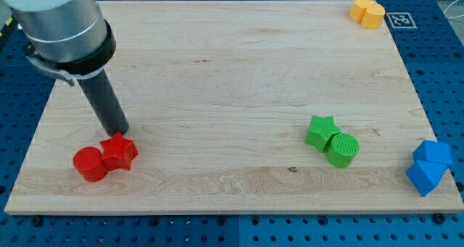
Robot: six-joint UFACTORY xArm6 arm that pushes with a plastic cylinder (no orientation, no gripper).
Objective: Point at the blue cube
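Observation:
Two blue blocks sit together at the view's right edge of the wooden board (232, 66): a blue triangular block at the bottom and a second blue block (432, 153) just above it, touching. My tip (120, 133) is far to the view's left, right above a red star (119, 152) and seemingly touching it. A red cylinder (90, 164) lies against the star's left side. The rod (104, 98) rises up and left from the tip.
A green star (320, 130) and a green cylinder (342, 149) touch each other at the lower right of the middle. Two yellow-orange blocks (367, 11) sit at the top right corner beside a black and white marker (400, 19).

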